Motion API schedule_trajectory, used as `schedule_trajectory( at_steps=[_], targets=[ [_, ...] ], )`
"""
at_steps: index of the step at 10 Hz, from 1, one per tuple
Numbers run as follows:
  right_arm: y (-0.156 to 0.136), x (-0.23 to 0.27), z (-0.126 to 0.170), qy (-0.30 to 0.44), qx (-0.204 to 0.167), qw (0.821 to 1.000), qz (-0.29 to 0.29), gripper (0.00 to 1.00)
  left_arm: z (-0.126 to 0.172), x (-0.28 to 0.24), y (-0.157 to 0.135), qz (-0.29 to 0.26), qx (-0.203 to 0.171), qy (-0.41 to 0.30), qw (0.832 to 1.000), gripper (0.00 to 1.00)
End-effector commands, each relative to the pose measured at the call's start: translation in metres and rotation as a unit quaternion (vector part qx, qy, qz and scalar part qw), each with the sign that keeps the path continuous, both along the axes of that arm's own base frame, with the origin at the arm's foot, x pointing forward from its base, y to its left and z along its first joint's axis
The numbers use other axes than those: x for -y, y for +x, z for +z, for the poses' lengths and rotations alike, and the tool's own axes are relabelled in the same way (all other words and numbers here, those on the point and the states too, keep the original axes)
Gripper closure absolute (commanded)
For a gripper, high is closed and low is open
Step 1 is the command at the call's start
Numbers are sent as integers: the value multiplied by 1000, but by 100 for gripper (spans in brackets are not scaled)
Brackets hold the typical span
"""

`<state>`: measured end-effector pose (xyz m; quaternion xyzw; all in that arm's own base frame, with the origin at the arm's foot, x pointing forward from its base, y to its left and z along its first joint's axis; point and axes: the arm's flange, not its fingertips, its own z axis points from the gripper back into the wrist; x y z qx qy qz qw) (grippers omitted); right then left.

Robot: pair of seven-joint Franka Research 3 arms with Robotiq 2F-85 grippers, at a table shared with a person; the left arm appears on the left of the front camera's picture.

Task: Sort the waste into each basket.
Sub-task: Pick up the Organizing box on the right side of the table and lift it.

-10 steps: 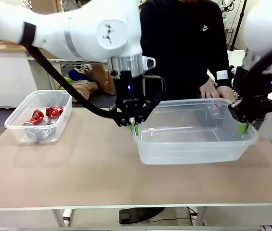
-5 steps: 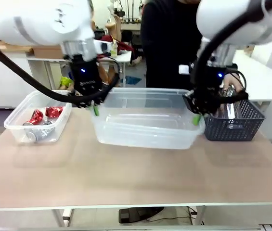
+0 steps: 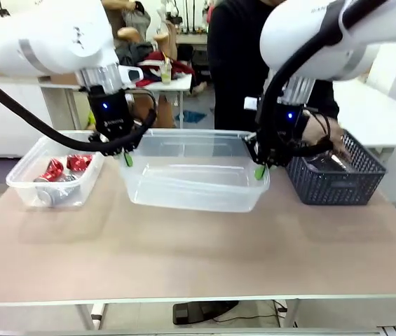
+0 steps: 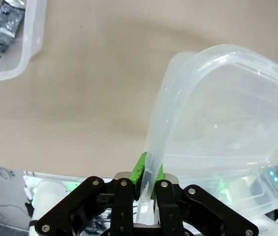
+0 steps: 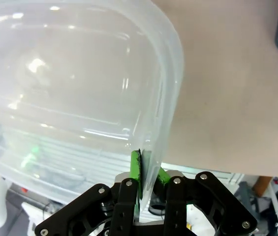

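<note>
— What did the left pincer [image 3: 125, 158] hold?
— It was clamped on one end rim of the clear tub [image 3: 192, 187]. The tub lay between it and the right pincer [image 3: 259, 170], which gripped the opposite rim.

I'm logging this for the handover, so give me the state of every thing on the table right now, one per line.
large clear tub: empty, upright, gripped at both ends.
left gripper: shut on the tub's left rim.
right gripper: shut on the tub's right rim.
small clear tub: upright on the table, holding crushed cans.
dark lattice basket: upright, person's hand reaching into it.
</note>
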<state>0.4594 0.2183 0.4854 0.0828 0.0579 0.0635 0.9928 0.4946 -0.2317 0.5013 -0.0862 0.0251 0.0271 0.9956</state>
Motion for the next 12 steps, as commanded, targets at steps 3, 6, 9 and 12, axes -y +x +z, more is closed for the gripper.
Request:
schedule_trajectory(
  at_steps=[3, 6, 9, 12],
  targets=[
    [25, -5, 2, -40, -88, 989, -116, 100, -19, -6, 6, -46, 11, -13, 999, 100],
    [27, 8, -2, -65, -65, 989, -112, 100, -29, 2, 9, -60, -10, -28, 998, 100],
    [21, 0, -6, -37, -82, 990, -113, 100, -29, 5, 5, -62, -3, -1, 998, 100],
    [21, 0, -6, -37, -82, 990, -113, 100, -29, 5, 5, -62, -3, -1, 998, 100]
  ],
)
